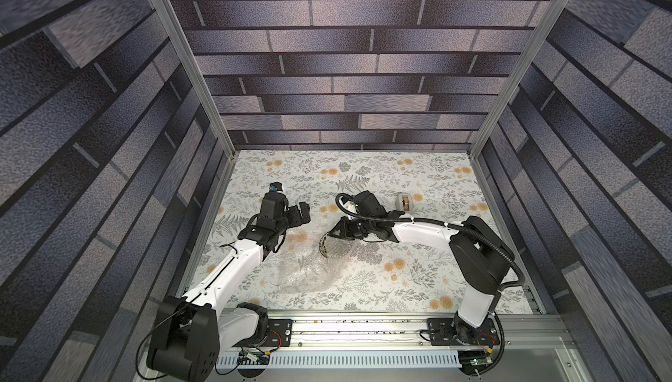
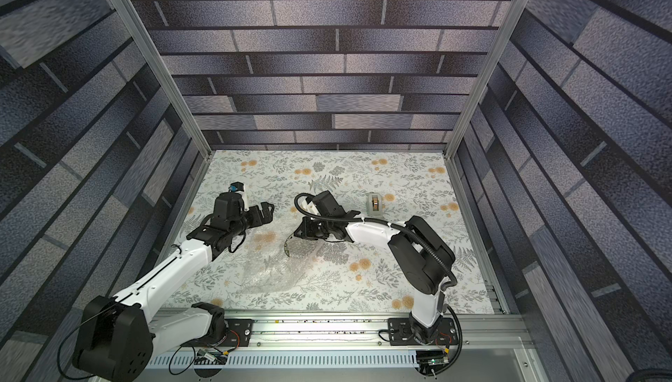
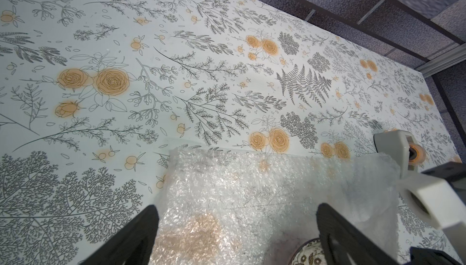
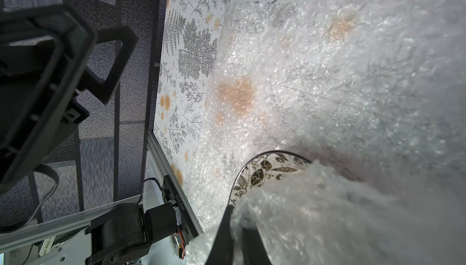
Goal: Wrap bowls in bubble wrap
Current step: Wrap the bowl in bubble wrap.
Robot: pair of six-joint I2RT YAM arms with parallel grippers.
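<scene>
1. Taking the far wall as 12 o'clock, we find the left gripper (image 1: 302,212) (image 2: 264,212) at about 10 o'clock from the bowl. It is held above the tablecloth (image 1: 418,278), and its jaws are spread wide with nothing between them. In its wrist view the two black fingers (image 3: 137,236) frame the wrap below without touching it.

2. The bubble wrap (image 1: 307,271) (image 2: 267,271) lies crumpled on the cloth near the table's middle. In both top views it spreads from the bowl towards 7 o'clock. The orange flowers of the cloth show faintly through it (image 3: 252,195). Its edge towards 12 o'clock lies flat on the cloth in the left wrist view.

3. The bowl (image 1: 323,247) (image 2: 287,247) sits on the wrap, at the sheet's 2 o'clock end. Only a crescent of its dark rim and leafy pale inside shows (image 4: 267,173). The rest is covered by a fold of wrap drawn over it. We cannot tell whether it lies flat or is tipped.

4. The right gripper (image 1: 334,234) (image 2: 299,234) is just above the bowl, at its 1 o'clock edge. Its jaws are nearly together and pinch the raised fold of bubble wrap. The wrist view shows the wrap bunched round the finger (image 4: 225,228).

5. The grey tape dispenser (image 1: 404,202) (image 2: 374,203) (image 3: 398,147) stands on the cloth at about 2 o'clock from the bowl. It is beyond the right arm and apart from the wrap.
</scene>
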